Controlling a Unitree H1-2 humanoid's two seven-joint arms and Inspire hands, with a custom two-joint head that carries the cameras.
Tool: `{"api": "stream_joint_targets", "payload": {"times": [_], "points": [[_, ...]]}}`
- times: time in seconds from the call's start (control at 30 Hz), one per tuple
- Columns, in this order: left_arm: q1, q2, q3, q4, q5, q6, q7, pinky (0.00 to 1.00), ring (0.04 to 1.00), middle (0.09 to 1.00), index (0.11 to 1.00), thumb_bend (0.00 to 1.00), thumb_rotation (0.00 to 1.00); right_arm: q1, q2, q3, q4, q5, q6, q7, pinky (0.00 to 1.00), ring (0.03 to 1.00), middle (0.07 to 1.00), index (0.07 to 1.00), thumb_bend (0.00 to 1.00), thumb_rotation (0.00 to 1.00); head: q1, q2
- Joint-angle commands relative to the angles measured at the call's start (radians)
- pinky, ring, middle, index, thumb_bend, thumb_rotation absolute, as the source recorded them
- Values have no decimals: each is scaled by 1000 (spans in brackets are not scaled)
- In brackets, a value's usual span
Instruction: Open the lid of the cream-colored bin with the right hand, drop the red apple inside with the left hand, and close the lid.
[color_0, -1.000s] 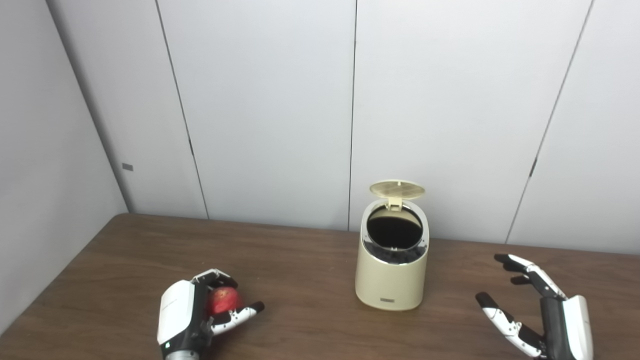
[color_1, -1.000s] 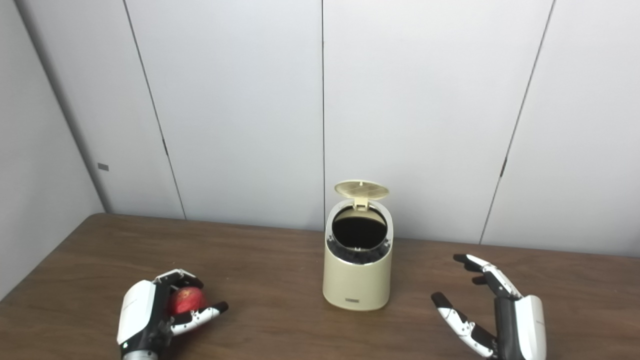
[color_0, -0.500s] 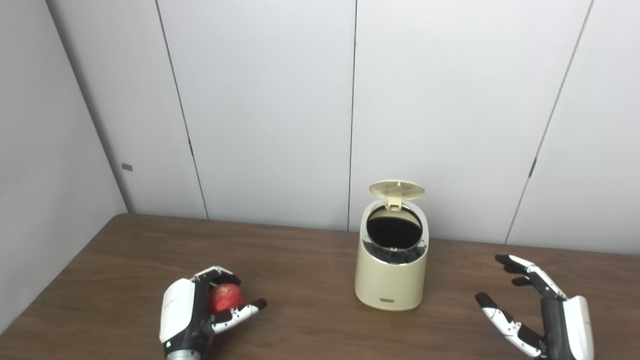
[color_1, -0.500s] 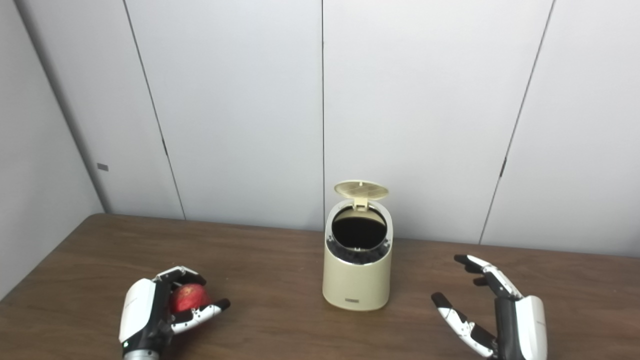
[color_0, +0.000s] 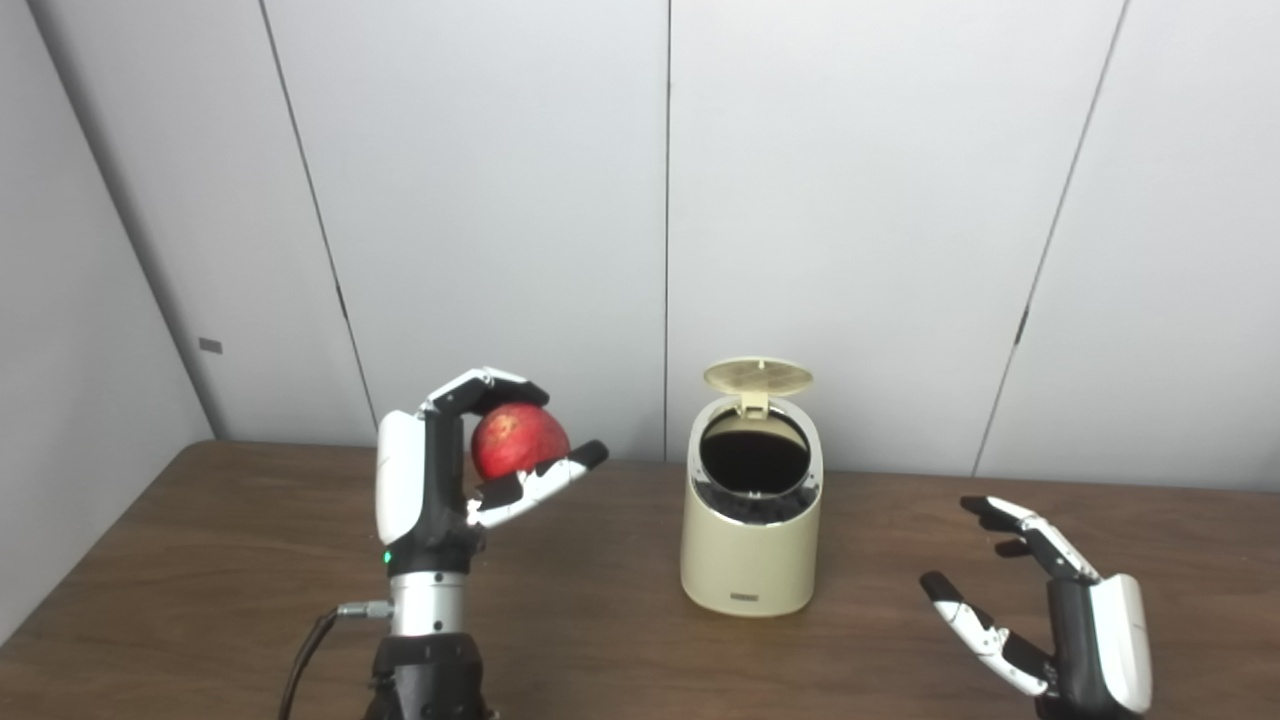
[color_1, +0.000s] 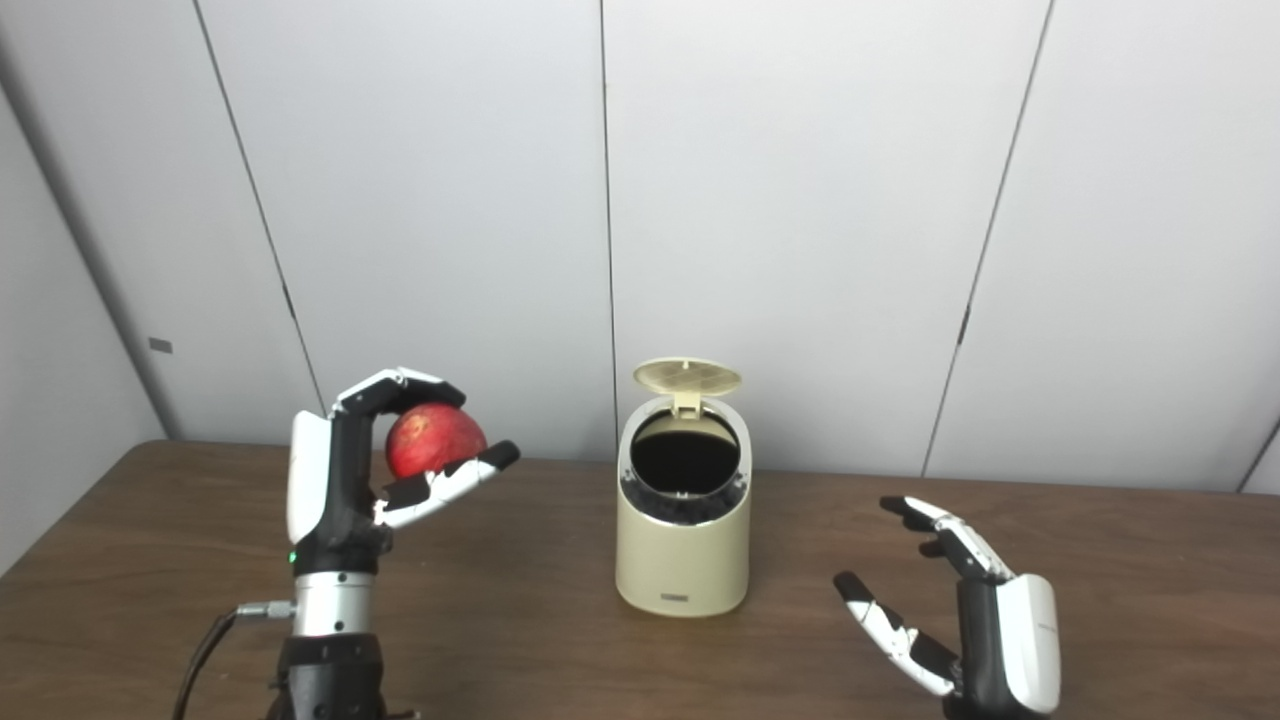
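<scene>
Your red apple (color_0: 518, 441) sits high off the table (color_0: 200, 560), cupped in the left hand (color_0: 455, 470), whose fingers curl over its top while the thumb props it from below, so that hand is closed on the fruit. It hangs to the left of the cream-colored bin (color_0: 751, 550), about level with the bin's mouth but well apart from it. The bin stands upright near the middle of the table with its lid (color_0: 757, 376) tipped back on the rear hinge and the dark opening facing you, so the opening step looks done and you are in the carry step. Next you need to bring the apple rightward until it is over the opening, high enough to pass the near rim, and only then let the fingers spread. Watch the raised lid: it stands behind the mouth, and a hand reaching too far could knock it down. Your right hand (color_1: 965, 610) waits low at the right, fingers spread and holding nothing, clear of the bin. Nothing else lies on the wood between apple and bin; grey wall panels (color_0: 850, 200) stand behind.
</scene>
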Motion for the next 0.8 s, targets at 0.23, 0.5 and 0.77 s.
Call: {"api": "stream_joint_targets", "payload": {"times": [0.23, 0.5, 0.77], "points": [[-113, -47, -21, 31, 17, -45, 5, 623, 654, 488, 470, 523, 0, 71, 32, 13, 77, -6, 13, -16, 577, 693, 722, 705, 467, 590, -20, -15], [-142, -87, -50, 92, 11, -69, 11, 614, 655, 496, 463, 523, 0, 67, 48, 23, 85, -24, 10, -31, 575, 688, 727, 710, 476, 609, -43, -26], [-170, -111, -78, 196, 19, -95, 27, 617, 672, 502, 465, 522, 0, 62, 74, 40, 76, -40, 27, -43, 580, 696, 732, 710, 464, 617, -82, -34]]}}
